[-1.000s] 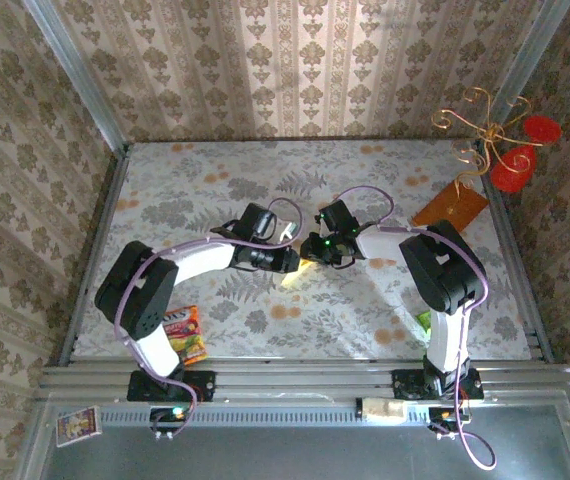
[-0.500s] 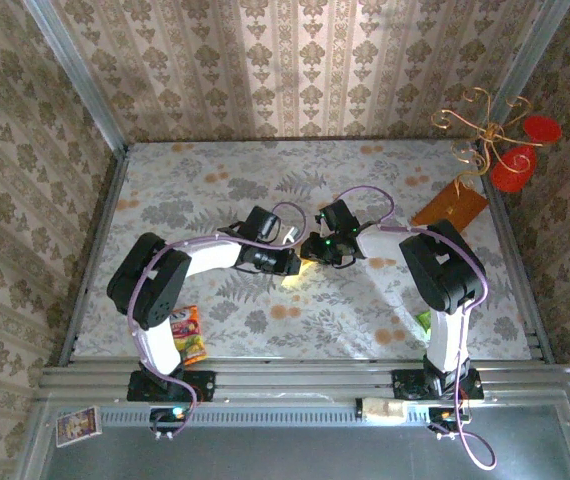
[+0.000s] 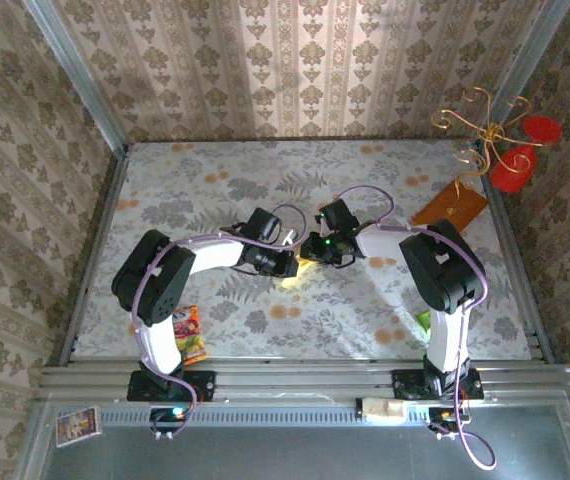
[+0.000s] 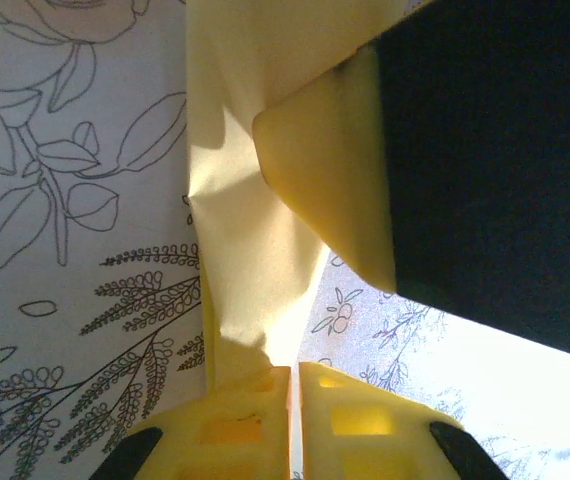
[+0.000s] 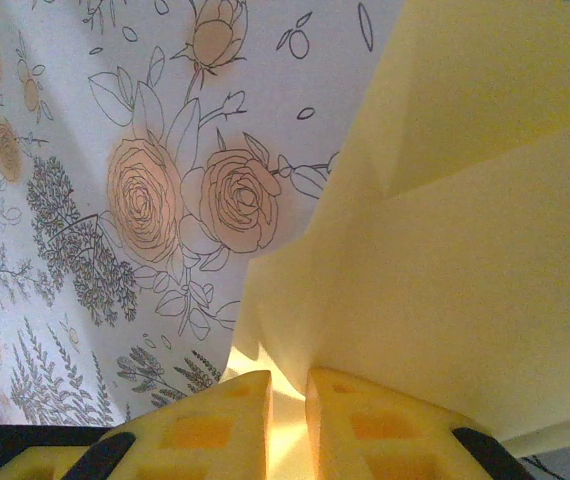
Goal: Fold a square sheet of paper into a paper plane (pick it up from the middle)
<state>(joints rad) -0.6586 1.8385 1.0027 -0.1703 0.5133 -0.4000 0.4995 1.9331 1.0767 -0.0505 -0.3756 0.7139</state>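
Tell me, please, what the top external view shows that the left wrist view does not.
Top external adds the whole left arm and right arm, an orange-brown board at the far right, a red ornament beside it, and a colourful packet by the left arm's base. Left wrist adds close detail: the left gripper's fingers slightly apart at the edge of the yellow paper, which is creased and crumpled just above the fingertips. Both show that paper and the floral table cover.
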